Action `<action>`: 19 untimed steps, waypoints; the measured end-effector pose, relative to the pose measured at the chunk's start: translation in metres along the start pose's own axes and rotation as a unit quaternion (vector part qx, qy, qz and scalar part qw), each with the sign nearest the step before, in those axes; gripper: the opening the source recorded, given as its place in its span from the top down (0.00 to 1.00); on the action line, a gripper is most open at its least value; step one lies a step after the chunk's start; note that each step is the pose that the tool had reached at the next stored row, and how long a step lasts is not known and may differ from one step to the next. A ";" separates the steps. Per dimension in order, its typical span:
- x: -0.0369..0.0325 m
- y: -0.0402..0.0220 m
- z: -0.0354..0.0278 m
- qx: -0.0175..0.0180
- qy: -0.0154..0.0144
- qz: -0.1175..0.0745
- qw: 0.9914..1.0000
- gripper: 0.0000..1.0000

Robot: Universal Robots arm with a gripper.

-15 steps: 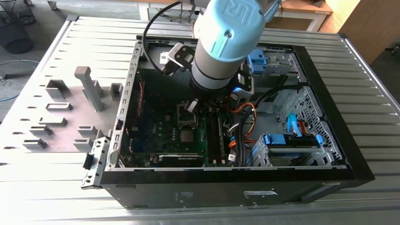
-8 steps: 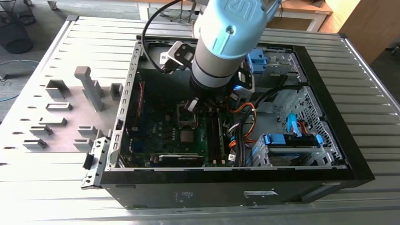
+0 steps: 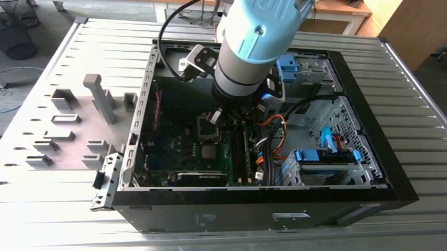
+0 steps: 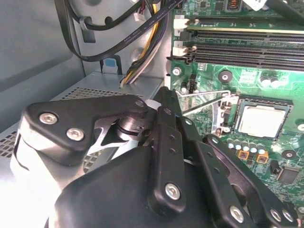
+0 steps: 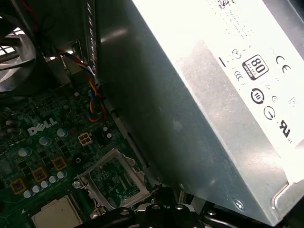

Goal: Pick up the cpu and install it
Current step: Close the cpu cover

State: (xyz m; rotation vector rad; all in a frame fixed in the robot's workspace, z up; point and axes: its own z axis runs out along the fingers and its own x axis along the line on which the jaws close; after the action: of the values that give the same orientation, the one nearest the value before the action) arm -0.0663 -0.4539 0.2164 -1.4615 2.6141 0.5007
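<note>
Slatted metal bench (image 3: 426, 130) with one open black computer case (image 3: 244, 209) on it. My gripper (image 3: 213, 118) hangs inside, closed. One small square silvery-grey cpu (image 3: 208, 152) lies in its socket on the green motherboard (image 3: 164, 149), just beside the socket's open metal frame (image 5: 114, 179). First wrist view adds one grey power-supply box (image 5: 199, 104), while the second wrist view gets the black memory slots (image 4: 247, 47) instead.

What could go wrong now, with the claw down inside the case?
1. The claw hangs right by the socket's open frame; a descent off line could bend that frame.
2. The power-supply box stands close beside the claw, so a sideways move may hit it.
3. The cpu lies flat in the socket; a skewed grasp could tilt it.
</note>
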 end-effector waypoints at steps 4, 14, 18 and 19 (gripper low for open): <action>-0.0001 0.0002 -0.0018 -0.001 0.002 -0.005 1.000 0.89; -0.0001 0.0003 -0.0041 0.002 0.013 -0.014 1.000 0.89; -0.0002 0.0005 -0.0052 0.004 0.018 -0.016 1.000 0.89; -0.0002 0.0006 -0.0055 0.004 0.018 -0.016 1.000 0.89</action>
State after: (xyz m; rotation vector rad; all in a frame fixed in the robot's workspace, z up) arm -0.0663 -0.4553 0.2218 -1.5230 2.6119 0.4641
